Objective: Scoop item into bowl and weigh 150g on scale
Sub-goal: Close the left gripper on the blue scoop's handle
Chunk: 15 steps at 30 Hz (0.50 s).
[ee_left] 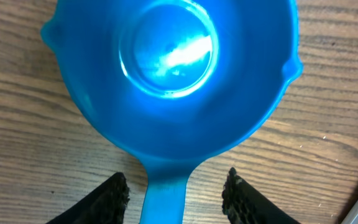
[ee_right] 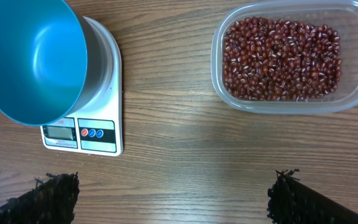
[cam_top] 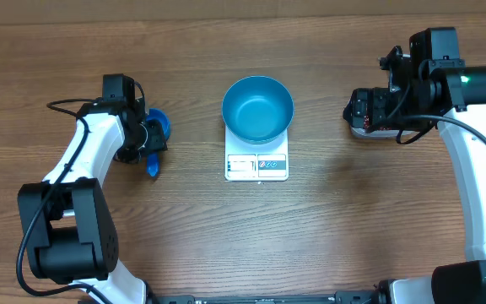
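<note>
At left on the table [cam_top: 327, 219], the left hand [ee_left: 176, 194] straddles the handle [ee_left: 165, 202] of the scoop [ee_left: 166, 81], fingers apart, not touching it. Centre, the bowl [cam_top: 257, 108] sits on the scale [cam_top: 256, 166]. Rightward, the right hand [ee_right: 173, 186] hangs spread wide beside the tub [ee_right: 353, 99] of beans [ee_right: 281, 59].

We are looking at a robotics lab bench, not a kitchen: a wood-grain table [cam_top: 310, 245] is bearing a small white scale [cam_top: 256, 166], and cabled white-and-black robot arms are standing on either side of the scale, left arm [cam_top: 78, 156] and right arm [cam_top: 479, 177].
</note>
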Each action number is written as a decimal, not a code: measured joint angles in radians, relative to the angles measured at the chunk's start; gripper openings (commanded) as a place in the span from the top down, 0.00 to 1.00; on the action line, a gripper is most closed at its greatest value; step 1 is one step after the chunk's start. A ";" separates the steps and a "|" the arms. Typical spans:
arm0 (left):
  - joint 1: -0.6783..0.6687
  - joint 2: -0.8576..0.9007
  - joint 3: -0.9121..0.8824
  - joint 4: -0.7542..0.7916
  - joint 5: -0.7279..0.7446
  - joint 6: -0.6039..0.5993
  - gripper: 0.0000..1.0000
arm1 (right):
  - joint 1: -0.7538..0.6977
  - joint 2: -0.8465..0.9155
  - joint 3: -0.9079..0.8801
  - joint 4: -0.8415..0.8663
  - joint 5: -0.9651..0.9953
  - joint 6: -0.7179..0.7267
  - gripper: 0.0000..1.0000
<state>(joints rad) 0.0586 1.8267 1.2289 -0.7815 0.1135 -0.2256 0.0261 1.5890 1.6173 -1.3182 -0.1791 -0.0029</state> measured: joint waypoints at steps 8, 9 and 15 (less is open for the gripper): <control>-0.011 0.000 -0.020 0.043 0.003 -0.003 0.57 | 0.000 0.000 0.000 -0.001 0.000 0.000 0.00; -0.013 0.000 -0.023 0.053 0.003 -0.003 0.59 | 0.000 0.000 0.000 -0.001 0.000 0.000 0.00; -0.013 0.000 -0.025 0.064 0.003 -0.008 0.67 | 0.000 0.000 0.000 -0.005 0.000 0.000 0.00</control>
<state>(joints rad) 0.0456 1.8267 1.2037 -0.7177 0.1165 -0.2333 0.0261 1.5890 1.6173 -1.3228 -0.1791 -0.0029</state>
